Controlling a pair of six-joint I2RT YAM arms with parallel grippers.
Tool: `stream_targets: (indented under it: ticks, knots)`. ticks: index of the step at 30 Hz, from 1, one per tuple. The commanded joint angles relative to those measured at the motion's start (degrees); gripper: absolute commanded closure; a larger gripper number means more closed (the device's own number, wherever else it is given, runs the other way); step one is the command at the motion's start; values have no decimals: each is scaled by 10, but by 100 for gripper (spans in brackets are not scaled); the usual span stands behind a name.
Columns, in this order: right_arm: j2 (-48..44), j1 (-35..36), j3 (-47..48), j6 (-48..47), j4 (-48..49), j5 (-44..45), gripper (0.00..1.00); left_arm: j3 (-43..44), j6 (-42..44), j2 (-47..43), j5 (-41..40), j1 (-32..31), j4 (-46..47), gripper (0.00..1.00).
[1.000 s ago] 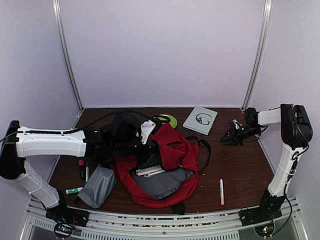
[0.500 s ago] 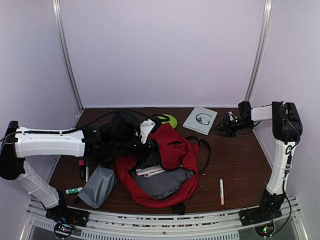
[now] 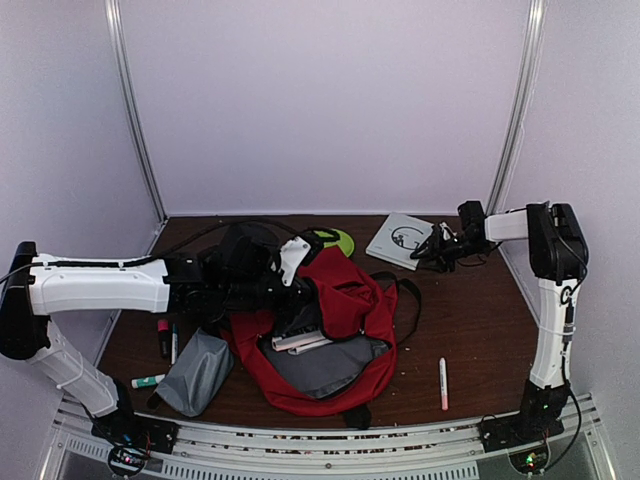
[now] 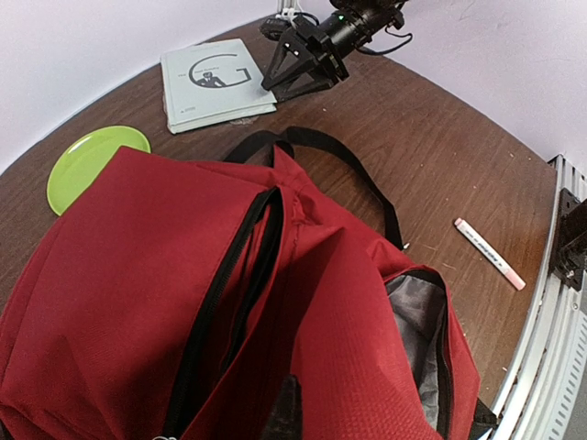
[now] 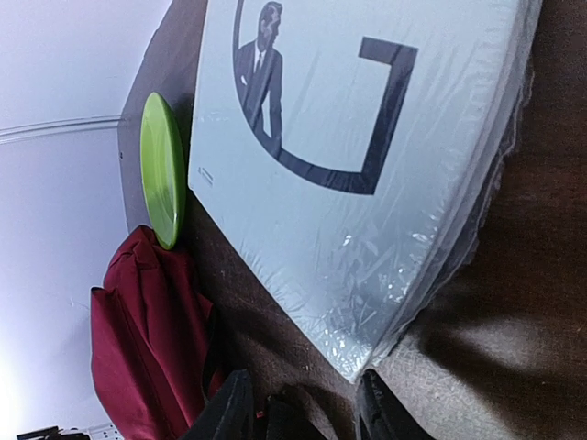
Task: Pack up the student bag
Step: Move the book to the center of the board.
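The student bag (image 3: 345, 325), a large red backpack with black zippers, lies open in the middle of the table and fills the left wrist view (image 4: 138, 275). My left gripper (image 3: 296, 298) is at the bag's upper edge, shut on its red fabric; only one dark finger (image 4: 286, 412) shows among the folds. My right gripper (image 3: 425, 252) is open and low at the near corner of a plastic-wrapped grey book (image 3: 400, 238). In the right wrist view that book (image 5: 367, 137) has its corner just ahead of the gripper (image 5: 303, 412), between the two fingers.
A green plate (image 3: 338, 240) lies behind the bag. A grey pouch (image 3: 195, 372) and markers (image 3: 163, 338) lie at the left. A pink-tipped pen (image 3: 443, 383) lies at the front right. White sticks (image 3: 300, 342) show inside the bag's opening.
My right gripper has moved left and back across the table, from the right side up to the book's corner. The left arm and the bag have stayed put.
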Motion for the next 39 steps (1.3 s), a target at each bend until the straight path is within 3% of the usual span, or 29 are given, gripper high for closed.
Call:
stream_targets:
  ticks: [1, 15, 30, 36, 39]
  knots:
    - [5, 1, 0, 15, 6, 10, 61, 26, -2, -4, -2, 4, 10, 100]
    - [46, 4, 24, 27, 1, -25, 62, 29, 0, 5, -3, 4, 8, 100]
    - [53, 6, 15, 41, 16, -55, 70, 40, 6, 29, 2, 4, 12, 100]
    - [54, 8, 16, 42, 22, -62, 80, 40, 8, 31, 2, 4, 12, 100]
    - [58, 8, 15, 48, 27, -65, 80, 38, 9, 31, 0, 4, 13, 100]
